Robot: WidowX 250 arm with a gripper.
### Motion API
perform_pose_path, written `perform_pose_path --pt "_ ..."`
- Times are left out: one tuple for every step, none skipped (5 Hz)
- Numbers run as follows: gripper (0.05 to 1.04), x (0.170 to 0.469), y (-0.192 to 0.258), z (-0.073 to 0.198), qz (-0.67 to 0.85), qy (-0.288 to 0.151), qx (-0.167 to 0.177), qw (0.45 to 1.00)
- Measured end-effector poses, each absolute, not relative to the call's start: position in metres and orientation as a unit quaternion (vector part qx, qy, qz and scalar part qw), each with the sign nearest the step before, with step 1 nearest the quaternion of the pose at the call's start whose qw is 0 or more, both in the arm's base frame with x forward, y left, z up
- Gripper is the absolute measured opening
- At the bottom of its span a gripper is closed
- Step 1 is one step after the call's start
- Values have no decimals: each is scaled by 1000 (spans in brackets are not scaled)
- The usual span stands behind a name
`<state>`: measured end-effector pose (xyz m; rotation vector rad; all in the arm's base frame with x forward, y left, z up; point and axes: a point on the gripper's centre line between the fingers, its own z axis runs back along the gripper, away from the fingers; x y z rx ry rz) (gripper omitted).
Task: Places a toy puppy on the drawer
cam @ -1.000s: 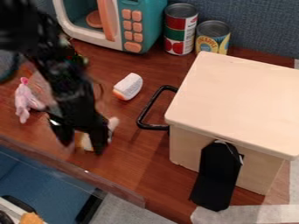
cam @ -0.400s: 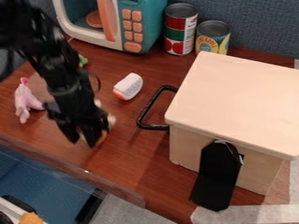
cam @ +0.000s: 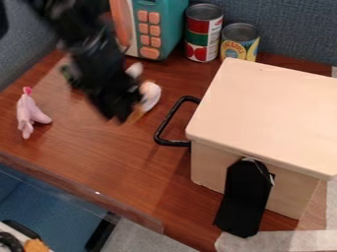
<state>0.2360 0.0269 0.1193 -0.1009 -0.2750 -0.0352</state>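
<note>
Camera view: gripper (cam: 121, 117), puppy (cam: 135, 70) moved nearer microwave (cam: 163, 30).

Glossy, grained wood is shown by the table (cam: 131, 162). At three o'clock, the box (cam: 270, 113) is made of smooth, matt wood. Smooth plastic is seen in the toy microwave (cam: 172, 24) at twelve o'clock. At one o'clock, metal cans (cam: 204, 37) are backed by a rough, cloth-like partition (cam: 289, 29).

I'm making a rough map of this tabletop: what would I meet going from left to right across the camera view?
Pink toy → end effector → black handle → pale wooden box.
</note>
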Motion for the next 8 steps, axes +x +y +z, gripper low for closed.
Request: perform_pose_path --pt "211 244 -14 149 -61 -157 -66 983" --pt "210 248 -43 155 -84 -154 -73 982" --pt "210 258 -63 135 -97 -118 -60 986" --pt "263 272 -70 117 -92 -95 -53 990" --pt "529 278 -69 111 -92 -89 -49 991" --pt "842 276 -64 118 -80 -86 -34 992" --pt "1014 272 -63 160 -67 -126 -42 989" --pt "1009 259 -48 193 -28 -144 -18 989"
